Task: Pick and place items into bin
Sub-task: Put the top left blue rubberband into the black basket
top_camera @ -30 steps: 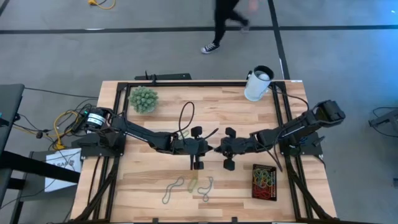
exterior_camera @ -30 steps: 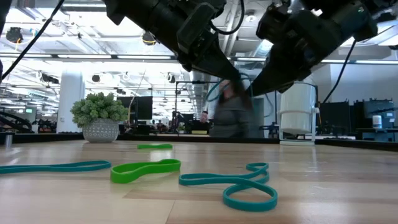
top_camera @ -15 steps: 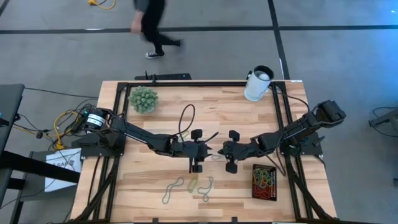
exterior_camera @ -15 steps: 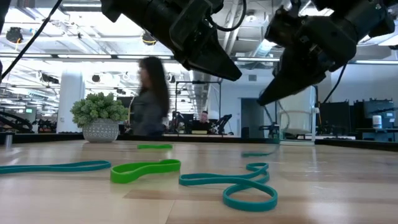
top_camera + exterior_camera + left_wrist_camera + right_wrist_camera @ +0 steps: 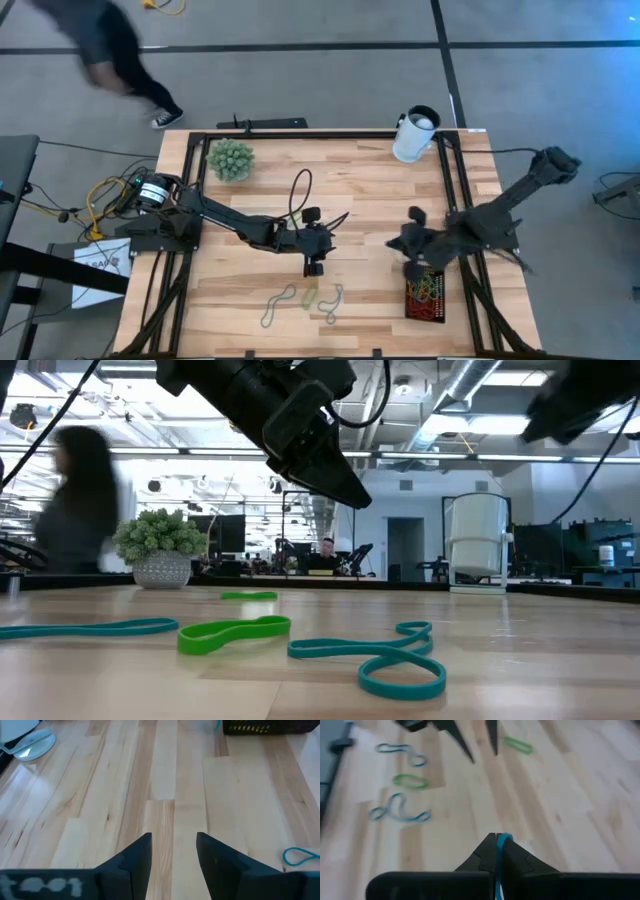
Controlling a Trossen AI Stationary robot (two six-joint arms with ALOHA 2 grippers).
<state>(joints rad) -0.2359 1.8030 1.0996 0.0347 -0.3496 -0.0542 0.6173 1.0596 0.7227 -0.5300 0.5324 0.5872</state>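
Several rubber-band items lie flat on the wooden table near its front edge: a teal loop [image 5: 380, 660], a green one [image 5: 233, 632] and another teal one [image 5: 80, 628]. A small green one [image 5: 248, 596] lies farther back. The black bin [image 5: 425, 292] sits at the front right with coloured bands inside. My left gripper [image 5: 172, 852] hovers open over bare wood at mid-table [image 5: 328, 240], holding nothing. My right gripper [image 5: 400, 245] is just beyond the bin's far end, shut on a blue band [image 5: 502, 840]. My right gripper pinches a strand of the blue band [image 5: 500, 855] between its two shut fingertips. The strand runs back along the seam between the fingers. The gripper's own body hides the rest of the band.
A white cup [image 5: 415, 135] stands at the far right corner and a green spiky ball [image 5: 230, 158] at the far left. Bare wood lies between the two grippers. A person walks across the floor beyond the table [image 5: 110, 50].
My left gripper has opened and let go of the blue band, drawing back a little toward the table's left edge. My right gripper, shut on that band, has carried it up and toward the table's right edge, to just beyond the bin's far end.
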